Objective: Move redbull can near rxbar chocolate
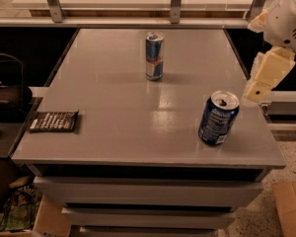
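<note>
The redbull can (154,56), slim, blue and silver with a red mark, stands upright at the far middle of the grey table (118,112). The rxbar chocolate (54,121), a flat dark bar with pale text, lies at the table's left front edge. My gripper (255,90) hangs from the white arm at the right edge of the table. It is well right of the redbull can, holds nothing and is just above and right of the wider dark blue can.
A wider dark blue can (217,118) with white text stands upright at the right front of the table. A railing (175,4) runs behind the table. A cardboard box (290,209) sits on the floor at right, a dark chair (5,90) at left.
</note>
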You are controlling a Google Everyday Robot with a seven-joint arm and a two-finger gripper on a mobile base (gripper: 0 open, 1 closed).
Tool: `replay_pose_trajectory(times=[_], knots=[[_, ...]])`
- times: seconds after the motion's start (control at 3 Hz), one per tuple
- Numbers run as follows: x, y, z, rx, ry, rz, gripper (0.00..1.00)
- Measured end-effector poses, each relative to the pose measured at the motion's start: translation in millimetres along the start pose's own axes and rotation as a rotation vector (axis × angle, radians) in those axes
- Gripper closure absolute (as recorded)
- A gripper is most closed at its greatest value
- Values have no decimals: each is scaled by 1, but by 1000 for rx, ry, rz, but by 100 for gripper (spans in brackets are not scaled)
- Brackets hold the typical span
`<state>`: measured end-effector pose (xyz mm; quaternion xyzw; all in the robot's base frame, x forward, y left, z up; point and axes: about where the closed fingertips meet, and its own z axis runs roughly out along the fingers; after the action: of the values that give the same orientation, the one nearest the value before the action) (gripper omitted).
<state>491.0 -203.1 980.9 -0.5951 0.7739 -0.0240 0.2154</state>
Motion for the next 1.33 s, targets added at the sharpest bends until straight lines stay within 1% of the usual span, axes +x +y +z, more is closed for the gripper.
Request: replay_pose_trajectory(times=[0.33,0.67,1.0,1.33], knots=[[-8,-23,10,16,-29,10,0],[-21,-42,17,25,-73,16,0],[-34,-61,18,33,-137,35,0],[-47,-73,28,6,-229,75,0]])
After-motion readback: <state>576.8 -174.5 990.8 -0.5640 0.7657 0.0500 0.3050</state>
